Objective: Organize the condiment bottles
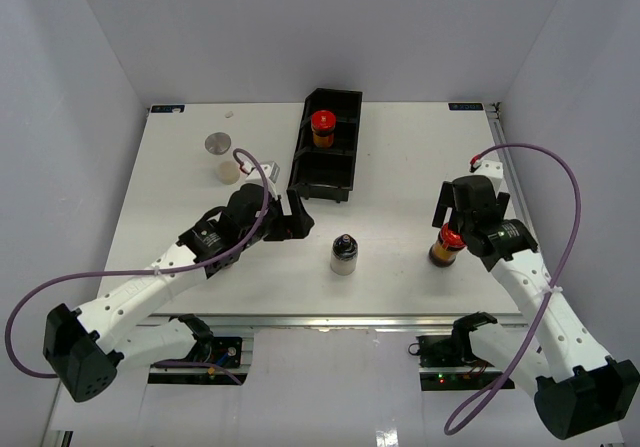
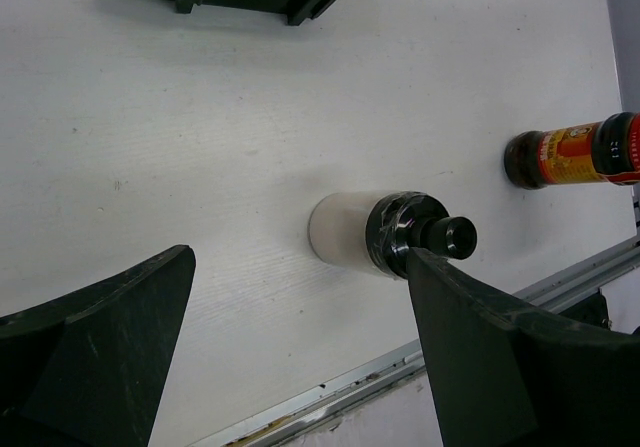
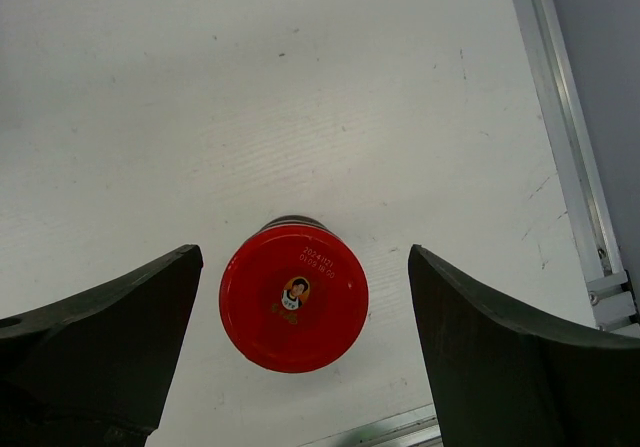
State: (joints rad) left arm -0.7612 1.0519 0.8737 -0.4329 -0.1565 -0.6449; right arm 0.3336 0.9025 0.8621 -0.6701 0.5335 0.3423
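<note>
1. white flat table, carrying every item below.
2. long black plastic three-compartment tray, at the far middle of the table; landmark for this list.
3. left gripper, black, just off the tray's near end, to its left; jaws spread wide, nothing between them.
4. right gripper, black, well to the tray's right and nearer; jaws apart, one on each side of item 5's cap, with a gap on both sides.
5. amber-brown round bottle with red cap, upright on the table, well to the tray's near right.
6. second amber-brown round bottle with red cap, upright inside the tray, beyond its nearest compartment.
7. pale round bottle with dark cap, upright on the table, near the tray's near end, ahead of the left gripper and apart from it.
8. grey-topped round bottle, on the table left of the tray.
9. cream lower part of item 8, left of the tray.
</note>
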